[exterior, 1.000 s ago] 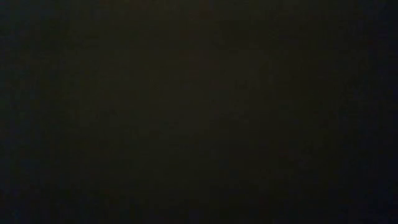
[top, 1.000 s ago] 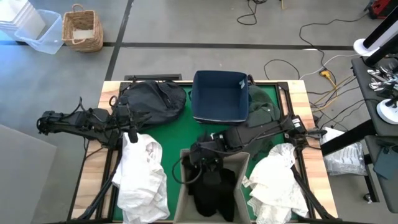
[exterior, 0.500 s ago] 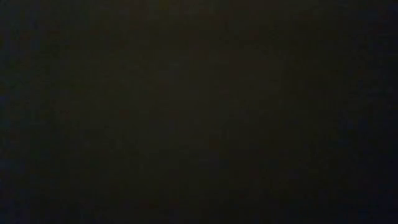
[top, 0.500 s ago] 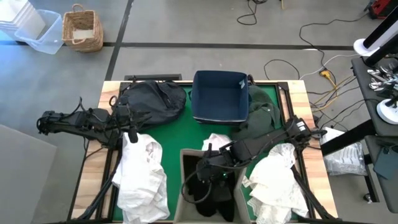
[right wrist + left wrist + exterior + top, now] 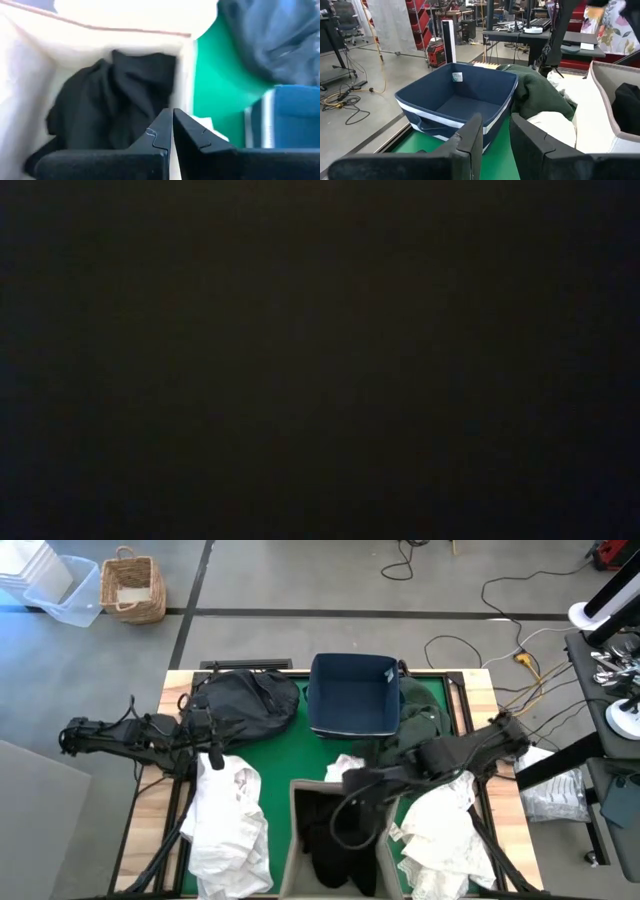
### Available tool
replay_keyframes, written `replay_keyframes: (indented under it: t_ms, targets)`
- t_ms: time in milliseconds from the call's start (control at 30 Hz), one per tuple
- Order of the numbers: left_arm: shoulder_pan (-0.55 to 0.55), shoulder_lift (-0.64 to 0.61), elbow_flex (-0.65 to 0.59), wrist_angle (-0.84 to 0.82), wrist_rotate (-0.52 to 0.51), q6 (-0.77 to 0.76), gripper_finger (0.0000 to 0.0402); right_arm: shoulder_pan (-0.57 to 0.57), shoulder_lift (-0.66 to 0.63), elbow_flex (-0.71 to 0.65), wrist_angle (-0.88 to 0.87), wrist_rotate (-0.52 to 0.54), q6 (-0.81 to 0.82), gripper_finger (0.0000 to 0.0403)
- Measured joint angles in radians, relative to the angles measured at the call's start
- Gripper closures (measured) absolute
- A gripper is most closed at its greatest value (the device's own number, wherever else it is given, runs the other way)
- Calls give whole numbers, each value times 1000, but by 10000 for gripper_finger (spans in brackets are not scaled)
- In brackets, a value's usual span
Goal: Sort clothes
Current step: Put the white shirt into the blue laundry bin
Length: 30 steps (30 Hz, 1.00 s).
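Note:
A black garment point(image 5: 335, 840) point(image 5: 112, 95) lies inside the beige fabric bin point(image 5: 294, 825). My right gripper point(image 5: 343, 785) point(image 5: 172, 114) hovers over the bin's far rim, shut and holding nothing. White garments lie at the near left point(image 5: 228, 820) and near right point(image 5: 445, 835), and a small one point(image 5: 345, 764) lies behind the bin. A charcoal grey garment point(image 5: 245, 700) rests far left. A dark green one point(image 5: 418, 720) point(image 5: 540, 92) leans against the navy bin point(image 5: 352, 693) point(image 5: 455, 97). My left gripper point(image 5: 213, 758) point(image 5: 496, 122) waits open above the left white garment's far end. The low view is dark.
The table's wooden frame and black rails border the green mat point(image 5: 300, 750). A cable loop from my right arm hangs over the beige bin point(image 5: 345, 825). On the floor beyond the table stand a wicker basket point(image 5: 132, 585) and a clear tub point(image 5: 60, 590); cables lie at the far right.
My right gripper first dipped toward the near edge into the beige bin, then drew back up toward the far right, over the bin's far rim. The black garment has stayed in the bin and settled lower. The left arm kept still.

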Motion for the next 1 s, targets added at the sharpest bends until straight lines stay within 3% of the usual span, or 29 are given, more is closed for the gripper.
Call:
replay_keyframes:
  t_ms: [133, 600, 767, 1000]
  targets:
    - [0, 30, 0, 37, 0, 12, 325, -14, -90, -101, 25, 75, -26, 394]
    - [0, 142, 0, 87, 0, -24, 325, -82, -508, -627, 452, 74, -209, 394]
    - [0, 172, 0, 89, 0, -65, 325, -94, -580, -725, 547, 75, -244, 393]
    - [0, 190, 2, 98, 18, -159, 325, -109, -607, -785, 545, 75, -240, 393]
